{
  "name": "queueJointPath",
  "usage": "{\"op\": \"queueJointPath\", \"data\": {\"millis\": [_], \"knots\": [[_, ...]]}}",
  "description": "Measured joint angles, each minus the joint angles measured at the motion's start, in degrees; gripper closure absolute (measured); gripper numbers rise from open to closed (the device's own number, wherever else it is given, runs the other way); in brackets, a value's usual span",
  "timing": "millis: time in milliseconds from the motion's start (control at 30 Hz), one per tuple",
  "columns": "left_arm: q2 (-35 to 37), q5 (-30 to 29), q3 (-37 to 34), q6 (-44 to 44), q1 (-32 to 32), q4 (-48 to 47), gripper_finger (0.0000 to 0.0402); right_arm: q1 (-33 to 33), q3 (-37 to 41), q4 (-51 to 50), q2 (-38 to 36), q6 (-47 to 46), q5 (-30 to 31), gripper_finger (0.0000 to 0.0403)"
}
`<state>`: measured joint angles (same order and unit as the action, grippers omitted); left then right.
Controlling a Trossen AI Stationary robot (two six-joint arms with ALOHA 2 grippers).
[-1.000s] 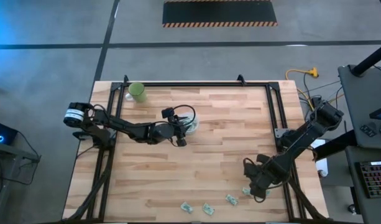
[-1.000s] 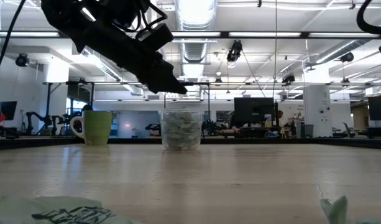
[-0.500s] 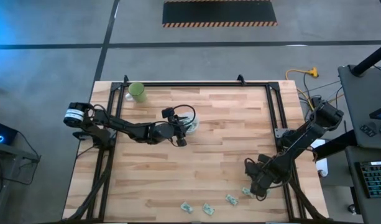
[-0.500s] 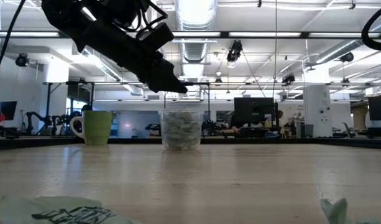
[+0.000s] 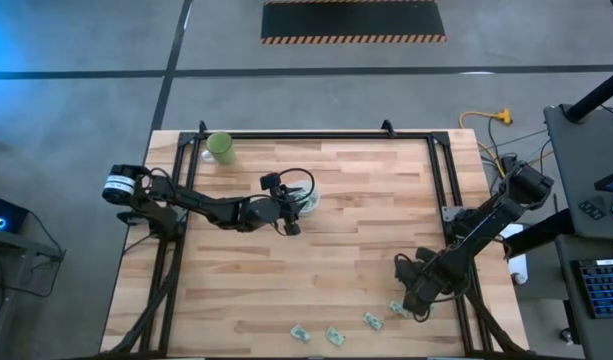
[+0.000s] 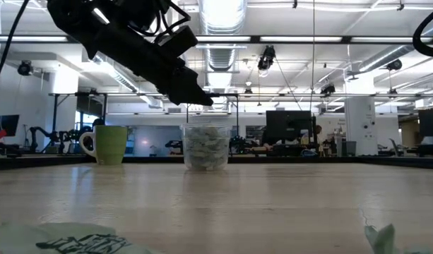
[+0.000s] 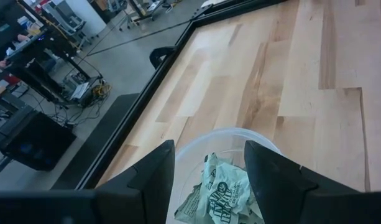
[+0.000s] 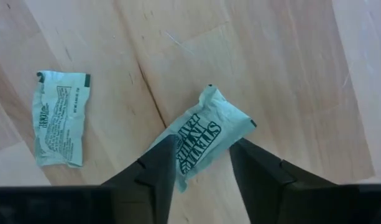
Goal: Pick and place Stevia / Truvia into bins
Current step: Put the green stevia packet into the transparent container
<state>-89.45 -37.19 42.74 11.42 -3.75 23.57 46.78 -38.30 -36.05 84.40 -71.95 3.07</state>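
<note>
The clear cup (image 5: 308,201) stands upright on the table left of centre, with several pale green packets (image 7: 218,193) inside it. My left gripper (image 7: 209,168) hangs open just above the cup's rim (image 7: 227,134); the low view shows the left gripper (image 6: 198,99) above the cup (image 6: 205,147). My right gripper (image 8: 202,168) is open, low over the table's near right part, a finger on either side of one packet (image 8: 199,140) that lies flat. Whether a finger touches it, I cannot tell. A second packet (image 8: 56,118) lies beside it.
Three more packets (image 5: 299,332), (image 5: 334,336), (image 5: 372,321) lie flat along the near edge, left of my right gripper (image 5: 406,300). An opaque light-green mug (image 5: 221,147) stands at the far left corner. A black frame (image 5: 316,136) borders the table's far, left and right sides.
</note>
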Motion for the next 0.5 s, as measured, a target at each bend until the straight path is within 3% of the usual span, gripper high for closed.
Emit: {"op": "queueJointPath", "data": {"millis": [267, 500], "knots": [[0.0, -0.04, 0.04, -0.01, 0.0, 0.0, 0.0223, 0.0, 0.13, -0.68, 0.07, 0.69, 1.18, 0.0329], [0.02, -0.18, 0.04, -0.02, 0.0, 0.02, 0.0223, 0.0, -0.19, 0.47, 0.22, 2.66, 3.17, 0.0367]]}}
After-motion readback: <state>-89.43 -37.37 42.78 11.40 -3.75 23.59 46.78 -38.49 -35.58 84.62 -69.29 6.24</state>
